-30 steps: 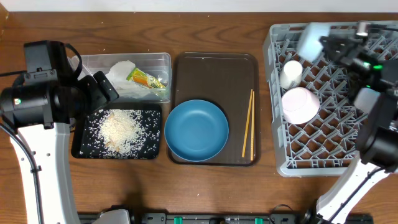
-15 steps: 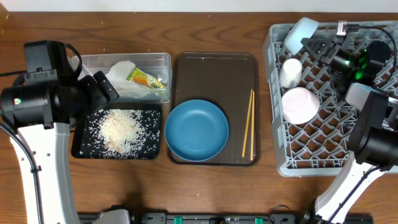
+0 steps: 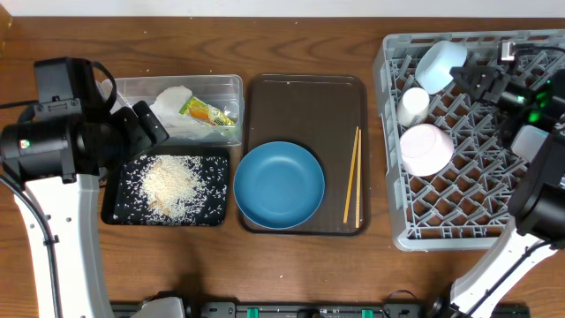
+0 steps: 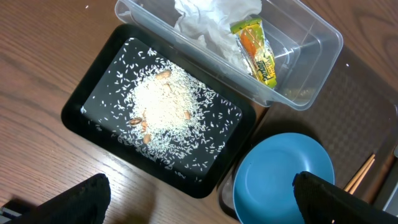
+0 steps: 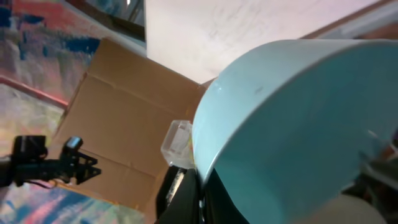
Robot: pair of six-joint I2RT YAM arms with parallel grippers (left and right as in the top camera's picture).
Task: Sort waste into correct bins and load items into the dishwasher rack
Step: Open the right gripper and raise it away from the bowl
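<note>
**Over the rack's back-left corner: bowl pinched, waiting to be seated**

Over the back-left corner of the dishwasher rack (image 3: 494,221), your right pincer (image 3: 463,75) is clamped narrow on the rim of the small light-blue bowl (image 3: 441,64). The bowl lies to the pincer's left, tipped up on its side, just behind the cream cup (image 3: 412,104) and apart from the white bowl (image 3: 425,148). Whether its lower edge touches the pegs you cannot tell from above. The wrist view shows a smooth, glossy, rounded wall with a thin lip held at the fingers.

Judge the drop by that lean: a slick round bowl will likely roll unless it rests between the stiff grey lattice pegs.

Your left pincer (image 4: 202,193) hangs wide and empty above the back-left corner of the black tray (image 4: 93,106), with its loose rice (image 4: 165,109).

Next, the matte blue plate (image 3: 279,185) and the thin wooden chopsticks (image 3: 352,175) lie on the brown serving tray (image 3: 305,106). The chopsticks run front to back, on the side nearer your right arm.
</note>
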